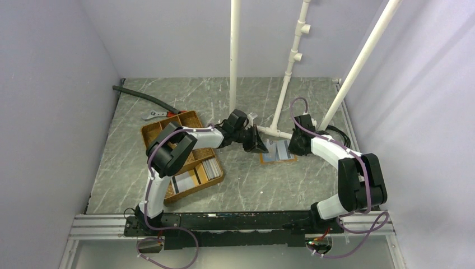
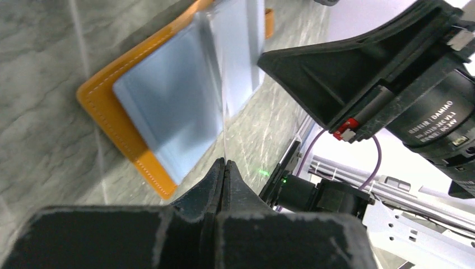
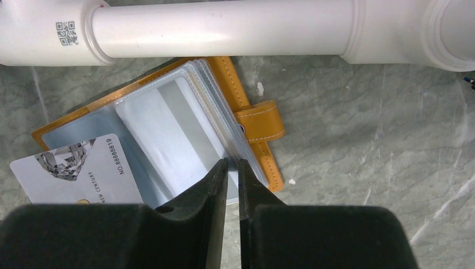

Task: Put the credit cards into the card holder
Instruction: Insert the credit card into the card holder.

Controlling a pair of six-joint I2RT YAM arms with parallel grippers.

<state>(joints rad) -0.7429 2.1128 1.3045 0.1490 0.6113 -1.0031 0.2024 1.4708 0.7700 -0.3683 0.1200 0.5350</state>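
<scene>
1. Holder [image 3: 259,120] lies open on the tabletop [image 3: 364,140], just below the pipe [image 3: 224,25], with its sleeves [image 3: 168,129] fanned.
2. Left fingers [image 2: 213,182] are pressed together on a thin sheet seen edge-on (the card [image 3: 78,171], I'd judge), which overlaps the holder's left end.
3. Right fingers [image 3: 215,185] are nearly together, a slit between them, tips at the sleeves. Whether they're gripping a leaf, can't tell.
4. Best play: steady the pocket mouth, square the card's edge, and slide it in shallow without forcing.
</scene>
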